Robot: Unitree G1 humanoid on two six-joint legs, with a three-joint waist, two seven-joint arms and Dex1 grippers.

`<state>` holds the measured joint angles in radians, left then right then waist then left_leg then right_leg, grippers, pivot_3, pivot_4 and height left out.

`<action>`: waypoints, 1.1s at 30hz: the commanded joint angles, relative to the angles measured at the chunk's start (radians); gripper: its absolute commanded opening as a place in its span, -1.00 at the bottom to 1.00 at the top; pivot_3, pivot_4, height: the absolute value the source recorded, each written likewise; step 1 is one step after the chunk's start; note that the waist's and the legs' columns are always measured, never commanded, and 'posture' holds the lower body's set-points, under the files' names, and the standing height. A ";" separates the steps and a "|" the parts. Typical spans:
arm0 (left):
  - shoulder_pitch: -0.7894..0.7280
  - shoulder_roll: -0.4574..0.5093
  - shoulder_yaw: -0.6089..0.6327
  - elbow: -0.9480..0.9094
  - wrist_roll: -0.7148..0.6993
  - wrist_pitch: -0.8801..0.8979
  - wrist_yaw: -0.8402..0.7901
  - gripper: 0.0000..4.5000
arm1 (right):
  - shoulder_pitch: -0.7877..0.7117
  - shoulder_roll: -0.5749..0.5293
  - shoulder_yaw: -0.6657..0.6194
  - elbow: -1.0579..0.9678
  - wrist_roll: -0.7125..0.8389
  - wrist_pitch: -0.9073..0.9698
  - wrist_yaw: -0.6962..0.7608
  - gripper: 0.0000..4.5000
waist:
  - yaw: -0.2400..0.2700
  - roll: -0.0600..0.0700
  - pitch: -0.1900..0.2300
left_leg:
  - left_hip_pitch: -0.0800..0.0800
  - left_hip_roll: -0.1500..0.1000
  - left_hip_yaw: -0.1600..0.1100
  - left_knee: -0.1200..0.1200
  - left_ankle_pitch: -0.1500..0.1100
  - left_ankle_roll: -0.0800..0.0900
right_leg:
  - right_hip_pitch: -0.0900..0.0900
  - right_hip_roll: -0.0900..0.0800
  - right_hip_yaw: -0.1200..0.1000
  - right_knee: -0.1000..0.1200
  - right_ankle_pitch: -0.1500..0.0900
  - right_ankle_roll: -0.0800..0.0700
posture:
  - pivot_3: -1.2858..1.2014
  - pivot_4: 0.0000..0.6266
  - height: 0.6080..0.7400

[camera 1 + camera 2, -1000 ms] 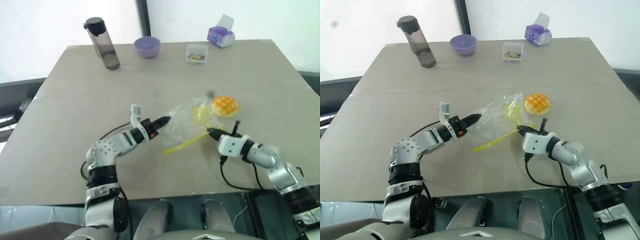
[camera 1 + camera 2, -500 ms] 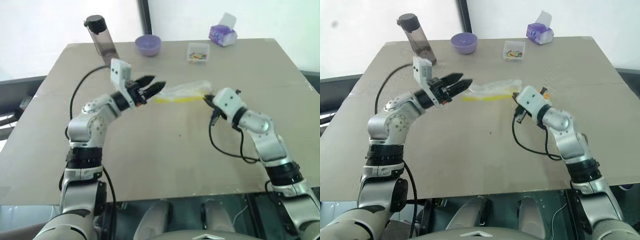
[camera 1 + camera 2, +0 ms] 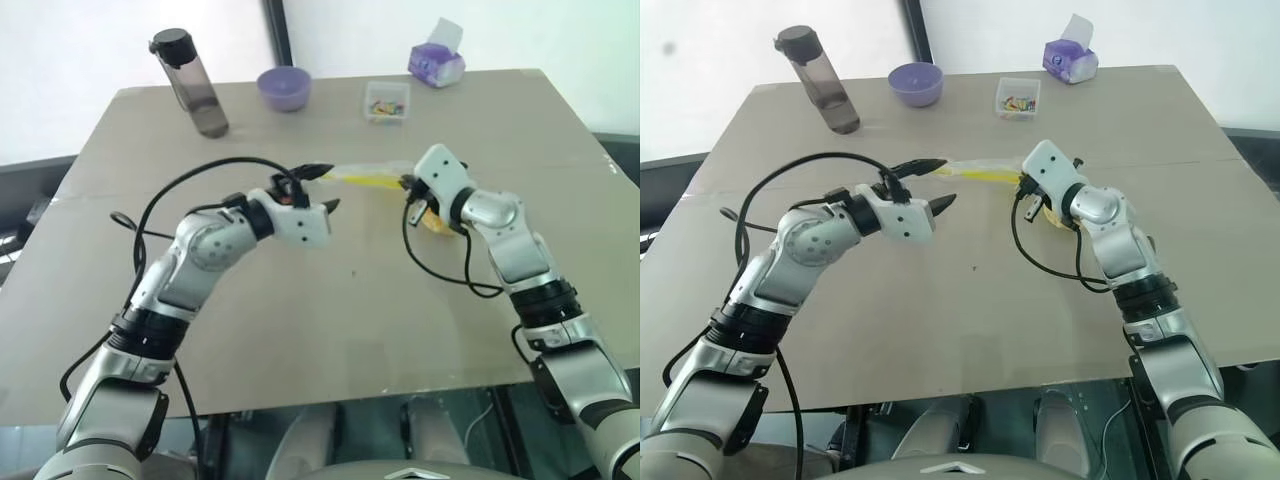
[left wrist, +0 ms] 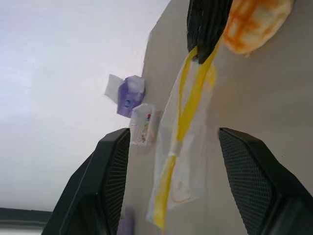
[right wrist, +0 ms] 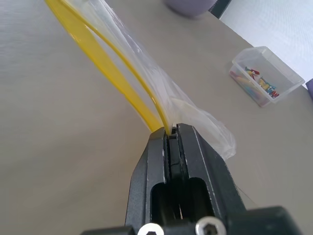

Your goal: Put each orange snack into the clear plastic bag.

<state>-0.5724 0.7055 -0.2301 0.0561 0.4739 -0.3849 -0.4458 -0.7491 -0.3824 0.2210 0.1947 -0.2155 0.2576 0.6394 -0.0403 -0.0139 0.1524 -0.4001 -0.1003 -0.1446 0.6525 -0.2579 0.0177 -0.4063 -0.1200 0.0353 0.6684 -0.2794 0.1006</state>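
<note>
— Orange snack (image 4: 257, 22) — where do we see it?
— On the table (image 3: 300, 320), beside our right arm, outside the clear plastic bag (image 4: 183, 142).
— And our right gripper (image 5: 171, 133)?
— Clamped tight on the bag's yellow strip, holding the bag up off the table.
— Our left gripper (image 3: 322, 190)?
— Its fingers (image 4: 105, 186) are spread partway, the bag's free end between them, gripping nothing.

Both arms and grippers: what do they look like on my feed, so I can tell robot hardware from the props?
Both arms are silver-grey metal segments joined by black rings. Each wrist ends in a white block housing. The left gripper and right gripper each have two black fingers; the left's pads are finely textured. A loose black cable loops off each wrist.
</note>
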 commanded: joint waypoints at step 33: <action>-0.088 -0.100 -0.003 0.226 0.085 -0.032 0.158 -1.00 | 0.006 -0.015 -0.012 -0.077 0.033 -0.021 0.006 -0.08 | -0.004 0.000 0.000 | -0.002 0.000 0.005 0.003 0.000 0.000 | -0.007 0.000 0.003 0.010 0.000 0.000 | 0.03 -0.52 1.00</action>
<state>-0.6680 0.6269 -0.2687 0.2991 0.6462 -0.4623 -0.2543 -0.7335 -0.3862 0.2218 0.1722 -0.1759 0.2575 0.6642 -0.0445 -0.0134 0.1521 -0.4018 -0.1002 -0.1397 0.6561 -0.2578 0.0177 -0.4132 -0.1205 0.0387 0.6787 -0.2794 0.1007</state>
